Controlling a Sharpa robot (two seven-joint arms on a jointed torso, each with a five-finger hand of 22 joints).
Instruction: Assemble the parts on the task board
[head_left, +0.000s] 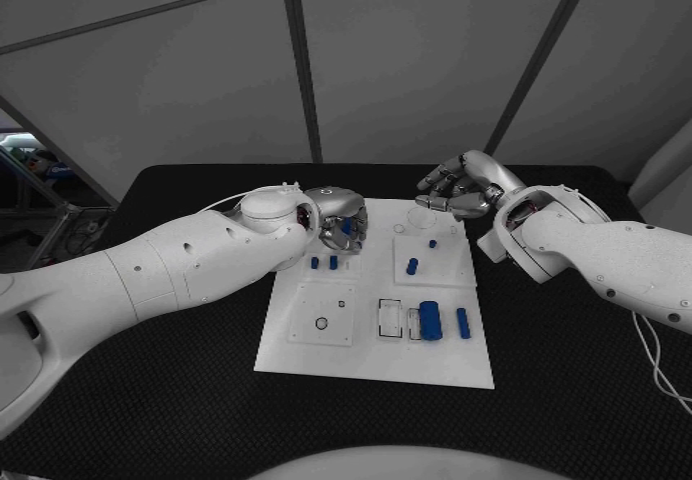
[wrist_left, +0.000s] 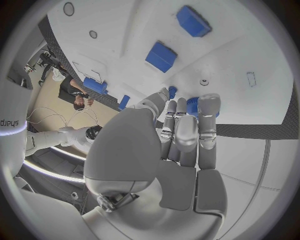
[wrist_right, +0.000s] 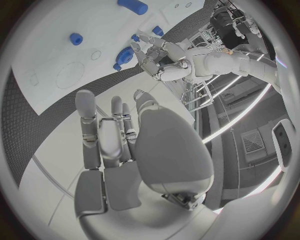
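Observation:
The white task board (head_left: 296, 350) lies in the middle of the black table. My left hand (head_left: 335, 217) hovers over the board's far left part, its fingertips (wrist_left: 209, 102) closed around a blue ribbed part (wrist_left: 193, 104), which also shows as a blue part (wrist_right: 126, 54) by the left hand (wrist_right: 152, 56) in the right wrist view. My right hand (head_left: 457, 186) is over the board's far right corner with its fingers (wrist_right: 85, 107) stretched out and nothing in them. Two small blue parts (head_left: 323, 263), a blue peg (head_left: 413, 266) and a large blue cylinder (head_left: 431, 320) sit on the board.
A slim blue cylinder (head_left: 463, 322) lies beside the large one, and a tiny blue peg (head_left: 431, 243) stands in the far block. A black rectangular outline (head_left: 389, 317) and a ring mark (head_left: 322, 323) show on the near half. Black table (head_left: 577, 380) surrounds the board.

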